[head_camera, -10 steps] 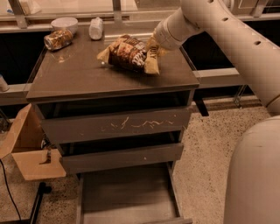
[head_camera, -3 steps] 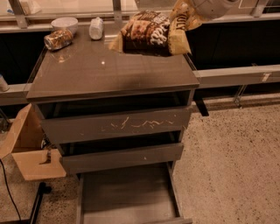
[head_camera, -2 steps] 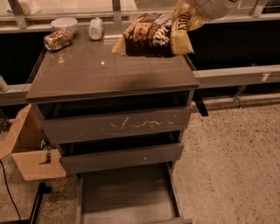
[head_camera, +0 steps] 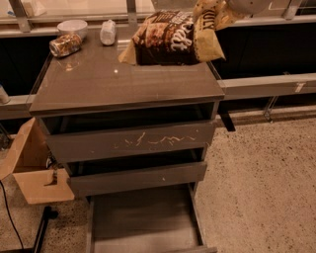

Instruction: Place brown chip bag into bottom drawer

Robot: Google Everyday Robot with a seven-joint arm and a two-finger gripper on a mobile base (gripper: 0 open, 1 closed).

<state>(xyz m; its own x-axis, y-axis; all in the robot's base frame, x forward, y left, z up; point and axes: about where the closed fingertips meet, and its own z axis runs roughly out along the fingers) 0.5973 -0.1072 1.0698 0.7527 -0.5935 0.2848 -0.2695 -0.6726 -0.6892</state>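
Speckled flooring is surrounding the desk (head_camera: 123, 84), with the bottom drawer (head_camera: 143, 217) standing open at the desk's foot. Above the desk's back right corner, the hand (head_camera: 236, 7) is clutching the brown chip bag (head_camera: 168, 39) by its bunched pale end. The foil is probably light, crinkly and slippery, so this grip is suiting it.
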